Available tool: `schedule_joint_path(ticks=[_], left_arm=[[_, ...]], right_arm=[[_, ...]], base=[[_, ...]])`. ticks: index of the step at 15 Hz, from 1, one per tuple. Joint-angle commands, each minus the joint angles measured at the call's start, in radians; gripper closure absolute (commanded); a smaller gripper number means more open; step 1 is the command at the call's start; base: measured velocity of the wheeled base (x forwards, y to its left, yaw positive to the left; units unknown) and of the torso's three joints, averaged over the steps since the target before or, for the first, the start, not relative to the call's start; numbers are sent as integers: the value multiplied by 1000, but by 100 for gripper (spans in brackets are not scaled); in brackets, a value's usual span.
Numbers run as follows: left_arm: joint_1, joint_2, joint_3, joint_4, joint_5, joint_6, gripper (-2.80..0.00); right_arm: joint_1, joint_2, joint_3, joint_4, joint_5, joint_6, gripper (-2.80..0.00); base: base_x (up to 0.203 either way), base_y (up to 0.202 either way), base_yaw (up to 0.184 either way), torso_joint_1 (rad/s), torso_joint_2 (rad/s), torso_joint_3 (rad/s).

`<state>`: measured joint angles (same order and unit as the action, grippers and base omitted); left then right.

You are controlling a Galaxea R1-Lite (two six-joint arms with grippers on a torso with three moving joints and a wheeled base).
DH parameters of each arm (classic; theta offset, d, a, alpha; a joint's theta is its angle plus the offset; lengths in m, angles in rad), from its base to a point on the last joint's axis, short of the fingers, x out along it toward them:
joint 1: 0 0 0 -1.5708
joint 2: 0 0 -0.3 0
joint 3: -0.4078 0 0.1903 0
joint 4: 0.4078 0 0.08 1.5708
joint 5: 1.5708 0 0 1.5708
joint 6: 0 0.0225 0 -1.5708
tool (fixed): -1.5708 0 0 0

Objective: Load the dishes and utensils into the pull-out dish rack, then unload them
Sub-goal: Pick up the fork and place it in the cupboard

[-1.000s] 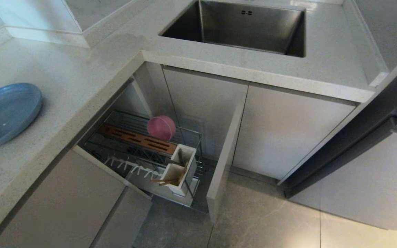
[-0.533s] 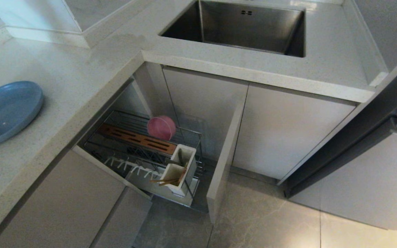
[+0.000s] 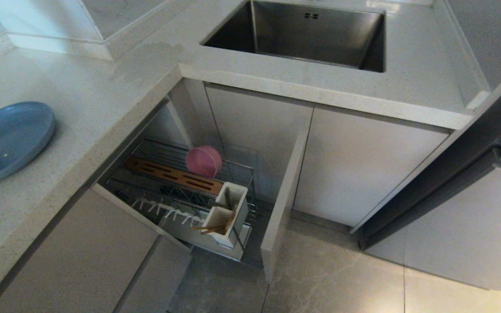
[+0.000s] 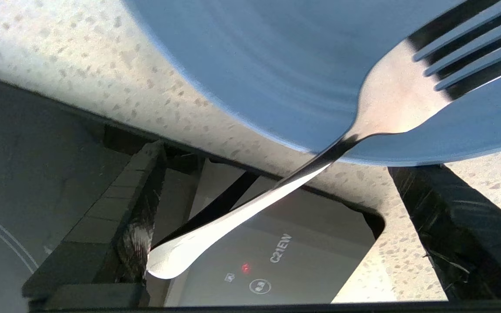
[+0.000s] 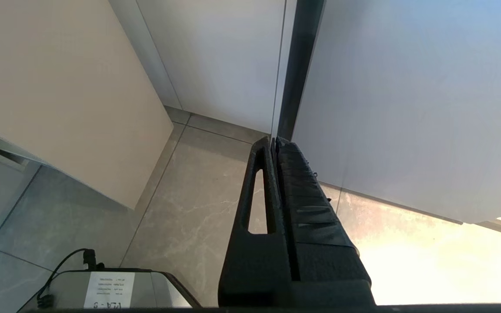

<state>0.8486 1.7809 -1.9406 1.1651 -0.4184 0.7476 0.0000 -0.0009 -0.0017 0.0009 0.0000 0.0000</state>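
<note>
Pull-out dish rack (image 3: 176,182) drawn out below table (image 3: 102,95), pink bowl (image 3: 203,161) inside. Blue plate (image 3: 11,139) far left on table, fork (image 4: 389,100) across its rim. Left hand (image 4: 272,243) spread around fork handle; right hand (image 5: 274,143) pressed together, parked.

The blue plate (image 3: 11,139) lies on the counter (image 3: 102,100); the pink bowl (image 3: 203,161) sits in the pulled-out dish rack (image 3: 176,191).

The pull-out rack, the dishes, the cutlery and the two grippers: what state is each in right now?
Pull-out dish rack: pulled out.
Pink bowl: on edge in the rack.
Chopsticks: slanted in the white utensil box.
Blue plate: flat on the countertop.
Fork: tines on the plate, handle past its rim.
Left gripper: open, straddling the fork handle.
Right gripper: shut, empty, well above the floor.
</note>
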Motion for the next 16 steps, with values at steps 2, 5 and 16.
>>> schedule_joint_path(ticks=[2, 5, 16], left_arm=[[-5, -1, 2, 7, -3, 4, 0], [-5, -8, 3, 7, -3, 4, 0], [-3, -34, 5, 7, -7, 3, 0]], right_arm=[[0, 1, 0, -1, 0, 0, 0], [0, 1, 0, 1, 0, 0, 0], [0, 1, 0, -1, 0, 0, 0]], base=[[0, 0, 0, 0, 0, 0], [0, 0, 0, 0, 0, 0], [0, 0, 0, 0, 0, 0]])
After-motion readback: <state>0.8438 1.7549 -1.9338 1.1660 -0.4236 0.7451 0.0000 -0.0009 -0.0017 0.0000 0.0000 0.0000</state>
